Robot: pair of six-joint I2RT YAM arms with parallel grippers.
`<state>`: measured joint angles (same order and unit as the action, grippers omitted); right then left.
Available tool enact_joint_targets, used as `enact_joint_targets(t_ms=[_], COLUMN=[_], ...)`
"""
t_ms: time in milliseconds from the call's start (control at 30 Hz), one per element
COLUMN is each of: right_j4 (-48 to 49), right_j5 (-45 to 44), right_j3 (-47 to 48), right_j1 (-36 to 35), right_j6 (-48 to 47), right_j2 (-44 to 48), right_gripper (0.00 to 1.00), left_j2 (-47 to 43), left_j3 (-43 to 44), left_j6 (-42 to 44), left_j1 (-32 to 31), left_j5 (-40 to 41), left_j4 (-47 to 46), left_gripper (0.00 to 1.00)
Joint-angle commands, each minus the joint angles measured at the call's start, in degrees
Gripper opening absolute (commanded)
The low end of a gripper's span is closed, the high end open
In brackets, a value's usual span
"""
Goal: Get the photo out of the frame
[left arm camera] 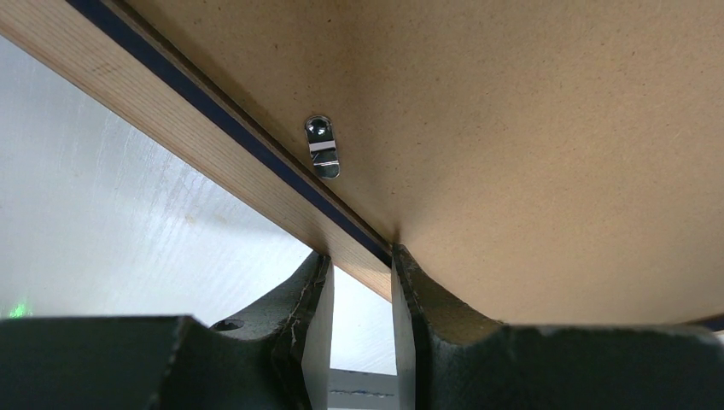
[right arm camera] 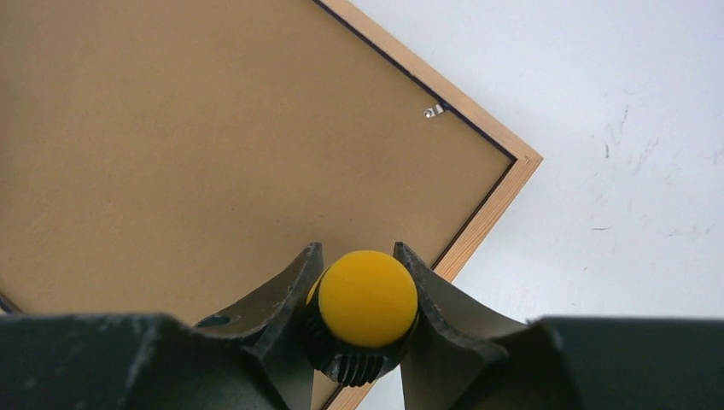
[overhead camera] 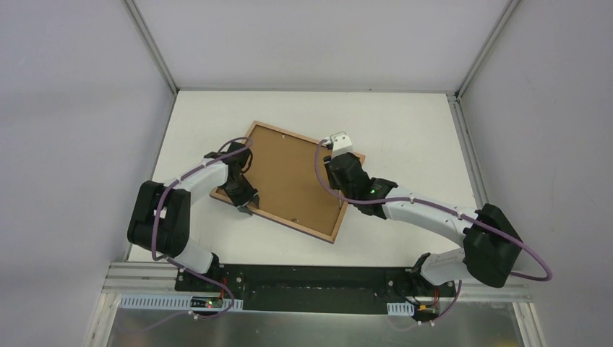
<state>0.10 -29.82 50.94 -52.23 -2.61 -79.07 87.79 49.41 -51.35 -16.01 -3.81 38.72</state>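
Frame lies face down mid-counter, brown backing board uppermost; I judge it light and stiff along its thin rails, though any pane beneath would be fragile, so the rail is the place to hold; my left fingers are clenched across that rail near the eight o'clock corner; my right fingers, over the two o'clock corner, grasp a yellow-capped tool; the photo is hidden under the board; the wrist views show the small metal clips pinning the board down; only the top view shows how the whole frame lies.
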Motion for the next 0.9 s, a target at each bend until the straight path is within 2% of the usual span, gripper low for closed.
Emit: enact_joint_targets(t_ms=[0, 400, 500, 600, 733, 867], right_j4=[4.5, 9.6, 1.1, -6.4, -12.7, -17.4], right_j5=[-10.9, -13.2, -7.3, 4.4, 13.3, 14.7], right_j3=[-1.0, -1.7, 2.2, 4.5, 5.8, 7.8], right_j1=[-0.5, -2.1, -2.1, -2.0, 0.0, 2.9], right_j6=[-7.5, -8.5, -4.4, -3.4, 0.6, 6.0], right_j2=[0.1, -1.9, 1.3, 4.9, 4.6, 2.9], right_gripper=[0.00, 0.00, 0.00, 0.00, 0.00, 0.00], left_j2=[4.6, 5.7, 6.1, 6.5, 6.6, 6.6], left_j3=[-3.4, -2.6, -2.3, -1.8, -1.3, -0.8], left_j6=[5.3, 5.5, 6.0, 6.6, 7.3, 7.4], left_j1=[-0.2, -0.1, 0.0, 0.0, 0.0, 0.0], left_j5=[4.4, 4.2, 3.9, 3.9, 3.9, 3.9], left_j4=[3.5, 4.9, 5.1, 5.2, 5.1, 5.1], left_gripper=[0.00, 0.00, 0.00, 0.00, 0.00, 0.00])
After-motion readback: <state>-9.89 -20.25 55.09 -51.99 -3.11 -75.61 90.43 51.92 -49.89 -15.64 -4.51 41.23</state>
